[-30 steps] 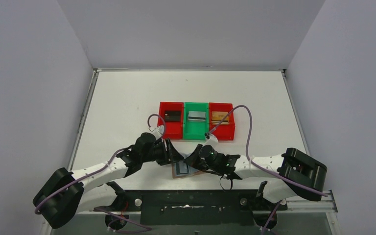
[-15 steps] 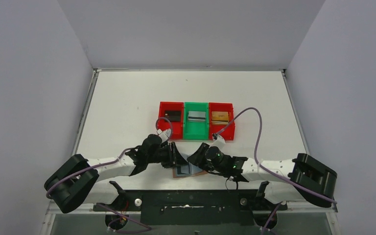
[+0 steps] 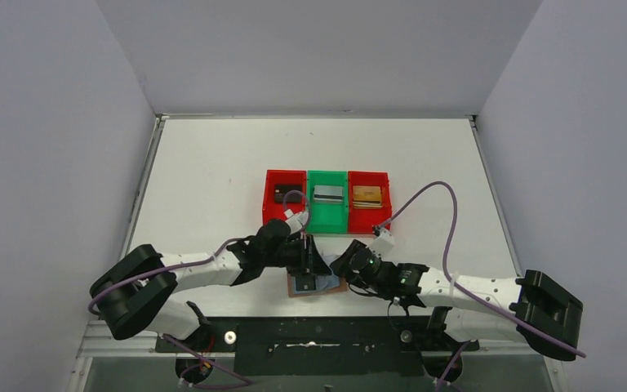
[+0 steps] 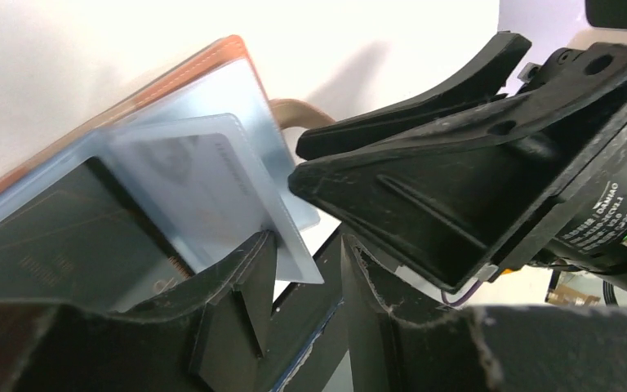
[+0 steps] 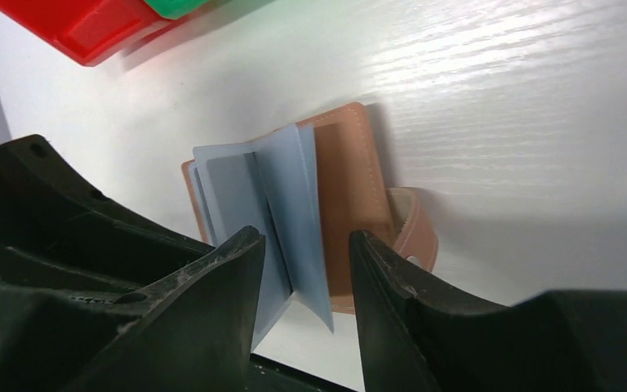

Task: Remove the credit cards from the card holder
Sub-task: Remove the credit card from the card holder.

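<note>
Black card [image 3: 287,193], silver-grey card [image 3: 327,194] and gold-tan card [image 3: 366,195] already lie in the red and green bins [image 3: 326,222]. Left gripper [image 4: 306,245], jaws apart, straddles a light-blue leaf of the open card holder [image 5: 343,188] at the table's near edge. Right gripper [image 5: 304,237], jaws apart, straddles a lining leaf [image 5: 298,196].

Tan-brown card holder [image 5: 349,175] with grey-blue lining [image 5: 295,204]; red bins [image 3: 367,219], green bin [image 3: 327,219].
</note>
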